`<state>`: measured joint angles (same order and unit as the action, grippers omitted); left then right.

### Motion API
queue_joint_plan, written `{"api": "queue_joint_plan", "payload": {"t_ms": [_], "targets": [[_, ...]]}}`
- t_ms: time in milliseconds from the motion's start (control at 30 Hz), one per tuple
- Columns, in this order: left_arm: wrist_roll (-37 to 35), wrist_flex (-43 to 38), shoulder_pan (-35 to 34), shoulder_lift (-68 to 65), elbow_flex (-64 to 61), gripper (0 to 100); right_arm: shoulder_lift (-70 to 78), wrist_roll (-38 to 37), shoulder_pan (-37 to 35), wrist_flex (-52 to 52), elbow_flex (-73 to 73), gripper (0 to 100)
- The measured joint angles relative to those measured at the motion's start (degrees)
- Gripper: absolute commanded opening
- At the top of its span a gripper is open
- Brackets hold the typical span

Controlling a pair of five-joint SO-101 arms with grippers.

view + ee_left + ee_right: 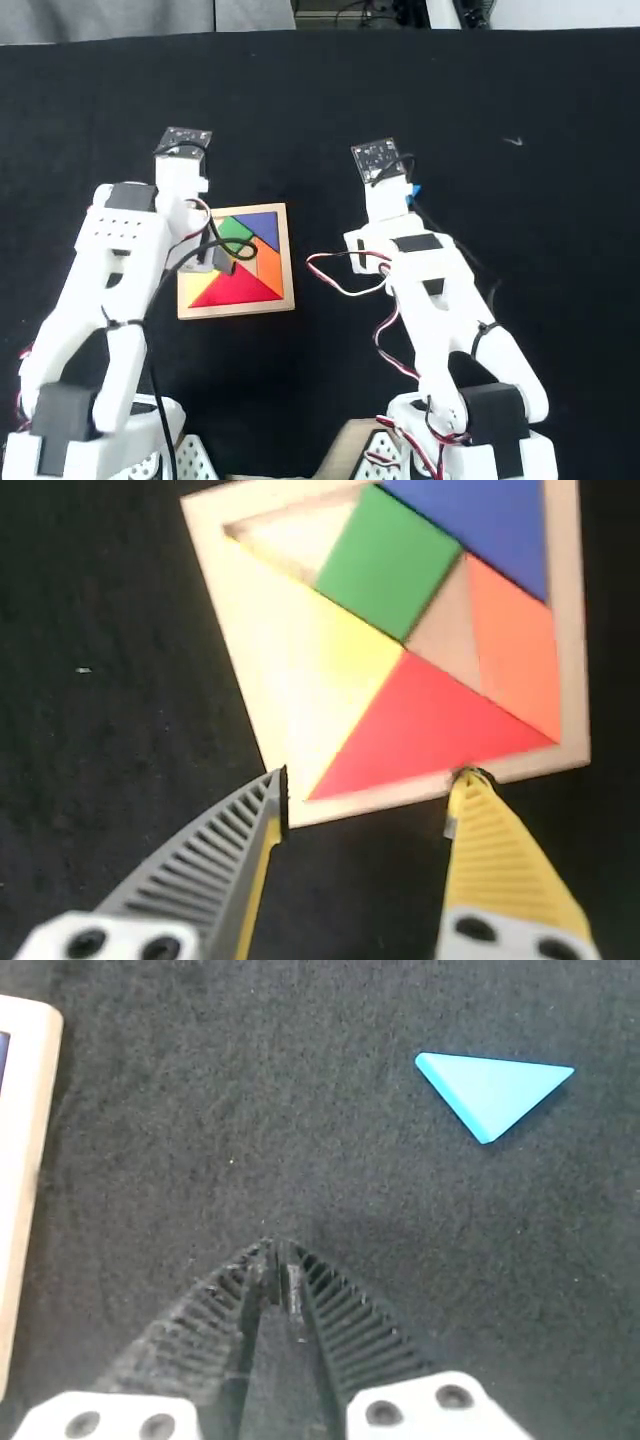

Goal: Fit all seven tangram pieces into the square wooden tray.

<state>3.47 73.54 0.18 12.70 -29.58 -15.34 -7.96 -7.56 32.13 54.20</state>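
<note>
The square wooden tray (286, 258) lies between the arms. It holds a blue triangle (490, 520), green square (390, 565), orange piece (515, 650), red triangle (430, 730) and yellow triangle (330, 680). A triangular recess (285, 540) at one corner shows bare wood. My left gripper (370, 785) hangs open above the tray edge beside the red triangle. A light blue triangle (493, 1090) (413, 190) lies flat on the cloth, also seen beside the right arm. My right gripper (277, 1260) is shut and holds nothing, a short way from that triangle.
Black cloth covers the table (520, 120), with free room to the right and behind the arms. The left arm (130, 240) leans over the tray's left side, and loose cables (340, 280) trail near the tray's right edge. The tray rim (25, 1160) borders the right wrist view.
</note>
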Motion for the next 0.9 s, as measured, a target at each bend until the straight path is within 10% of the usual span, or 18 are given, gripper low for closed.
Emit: {"api": "queue_joint_plan", "payload": {"t_ms": [400,900], "targets": [[-0.2,0.1,-1.5,-10.0,7.7,3,0.0,0.0,0.0,0.0,0.0,1.1],[-0.2,-2.0,-1.2,-32.8,29.5,3,0.0,0.0,0.0,0.0,0.0,1.1]]}}
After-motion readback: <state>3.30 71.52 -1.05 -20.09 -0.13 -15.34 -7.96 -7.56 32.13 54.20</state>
